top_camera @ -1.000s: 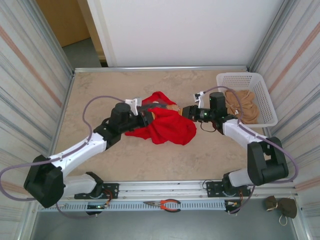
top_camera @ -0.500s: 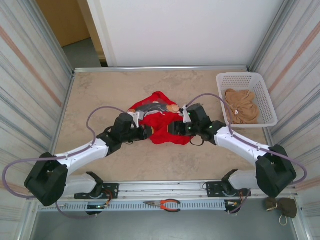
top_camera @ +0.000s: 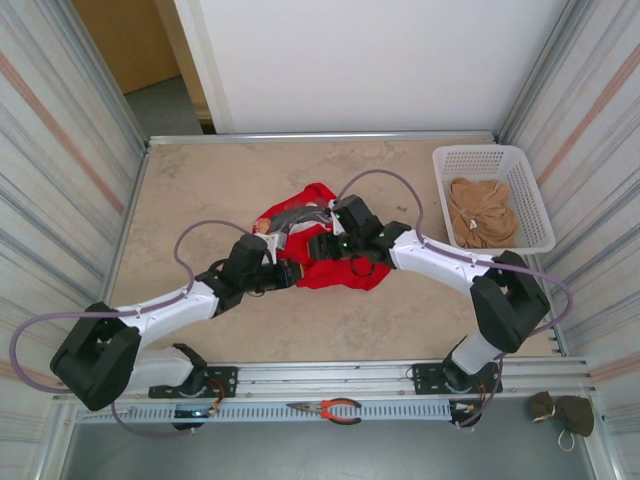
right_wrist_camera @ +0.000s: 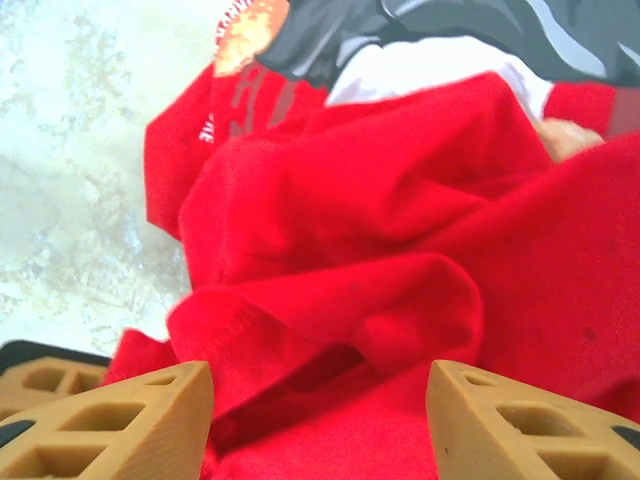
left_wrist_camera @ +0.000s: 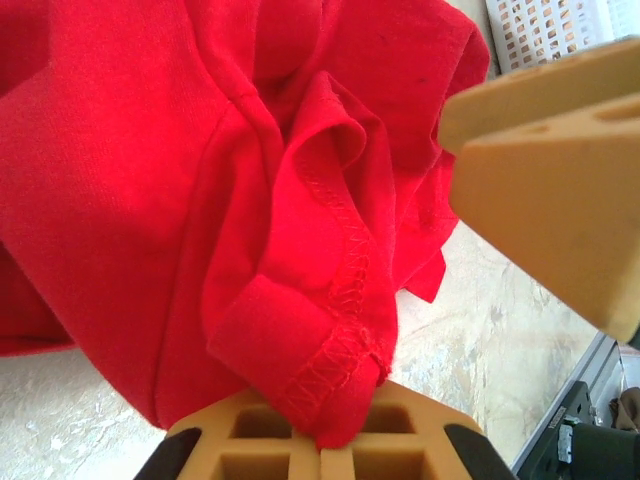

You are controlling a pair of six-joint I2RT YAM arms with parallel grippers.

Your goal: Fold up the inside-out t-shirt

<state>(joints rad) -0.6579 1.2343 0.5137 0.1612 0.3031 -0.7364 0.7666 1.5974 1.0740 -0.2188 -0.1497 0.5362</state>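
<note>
Bunching t-shirt (top_camera: pixel 335 275), hems curled, tabletop (top_camera: pixel 200 190) on every side

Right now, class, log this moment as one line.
left tool: shut on t-shirt | right tool: open over t-shirt | fold: not yet done

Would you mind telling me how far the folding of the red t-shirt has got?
Done: nothing is folded; the t-shirt lies bunched up, its printed face partly showing. In hand: the left tool is shut on a hemmed edge, and the right tool hovers open over the crumpled cloth. Left: spread it flat, then make every fold.
</note>
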